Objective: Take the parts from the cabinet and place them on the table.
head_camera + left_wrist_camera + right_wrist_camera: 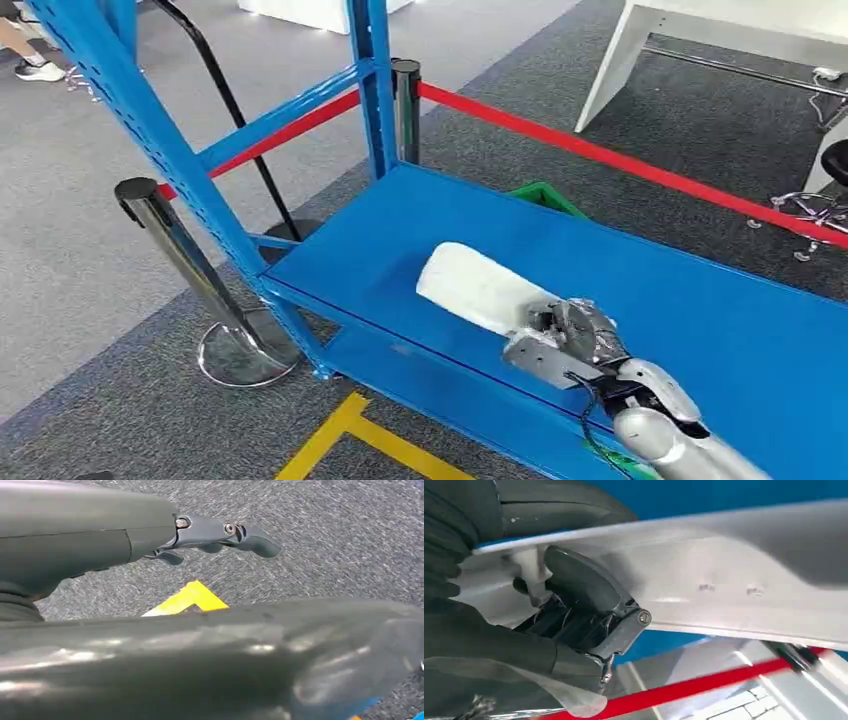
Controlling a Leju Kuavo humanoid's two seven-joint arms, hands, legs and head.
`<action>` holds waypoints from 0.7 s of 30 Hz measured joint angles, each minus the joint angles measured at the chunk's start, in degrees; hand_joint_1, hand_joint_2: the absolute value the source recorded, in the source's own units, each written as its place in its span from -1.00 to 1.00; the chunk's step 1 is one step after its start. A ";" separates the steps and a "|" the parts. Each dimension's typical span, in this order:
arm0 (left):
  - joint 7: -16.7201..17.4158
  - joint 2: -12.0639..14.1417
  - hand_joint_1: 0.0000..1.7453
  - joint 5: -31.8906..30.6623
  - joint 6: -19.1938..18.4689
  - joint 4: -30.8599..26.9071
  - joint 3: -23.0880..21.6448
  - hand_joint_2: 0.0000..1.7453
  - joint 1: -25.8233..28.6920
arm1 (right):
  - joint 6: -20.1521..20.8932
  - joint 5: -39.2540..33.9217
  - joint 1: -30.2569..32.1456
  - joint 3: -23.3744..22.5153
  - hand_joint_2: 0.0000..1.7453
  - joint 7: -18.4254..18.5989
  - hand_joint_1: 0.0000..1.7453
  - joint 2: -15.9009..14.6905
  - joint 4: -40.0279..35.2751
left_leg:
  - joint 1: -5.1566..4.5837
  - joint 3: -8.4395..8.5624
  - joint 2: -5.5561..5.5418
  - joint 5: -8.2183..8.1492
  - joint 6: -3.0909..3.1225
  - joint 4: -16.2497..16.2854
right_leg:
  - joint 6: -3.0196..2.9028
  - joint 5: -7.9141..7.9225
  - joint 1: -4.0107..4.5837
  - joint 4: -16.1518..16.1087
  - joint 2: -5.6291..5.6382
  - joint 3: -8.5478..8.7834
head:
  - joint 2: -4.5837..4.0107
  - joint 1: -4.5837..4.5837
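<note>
1. I see my right hand (565, 335) reaching in from the near right, gripping the white part (480, 287) over the blue shelf (700, 300).
2. My left hand (220, 535) hangs over carpet, fingers apart, holding nothing.

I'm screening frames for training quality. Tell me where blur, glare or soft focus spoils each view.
Head view: mostly sharp, with glare on the chrome post and the white part washed pale in the right hand. Left wrist view: the carpet is smeared and a large dark out-of-focus shape fills the foreground below the left hand. Right wrist view: the white part is soft, and the red belt blurred.
</note>
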 joint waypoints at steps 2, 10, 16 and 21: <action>-0.37 -0.20 -1.00 0.35 -0.07 -0.04 0.02 -1.00 0.07 | -0.22 -3.67 0.74 -1.17 1.00 -1.56 1.00 1.69 -1.91 | 0.00 0.00 -0.01 0.00 0.00 0.00 | 0.00 -0.02 0.00 0.00 -0.10 0.01 | -0.02 0.02; -2.71 -1.44 -1.00 2.04 -0.42 -0.04 0.98 -1.00 0.62 | -3.34 -15.96 3.62 -6.95 1.00 -8.32 1.00 7.91 -11.06 | 0.00 0.00 -0.01 0.00 0.00 0.00 | -0.02 -0.04 -0.01 0.00 -0.06 0.02 | 0.00 0.00; -3.28 -1.75 -1.00 2.10 -0.13 -0.04 1.44 1.00 0.76 | -4.52 -18.15 5.52 -9.05 1.00 -10.45 1.00 10.41 -15.04 | -0.01 0.00 0.00 0.00 0.00 0.00 | -0.01 -0.04 -0.02 0.00 -0.05 0.01 | 0.00 0.00; -4.75 -2.25 -1.00 2.52 -0.13 -0.53 1.81 1.00 1.04 | -6.60 -20.73 7.87 -9.64 1.00 -14.78 1.00 12.12 -18.70 | 0.00 0.00 0.00 0.00 0.00 0.00 | -0.02 -0.04 -0.01 0.00 -0.04 0.00 | 0.00 -0.02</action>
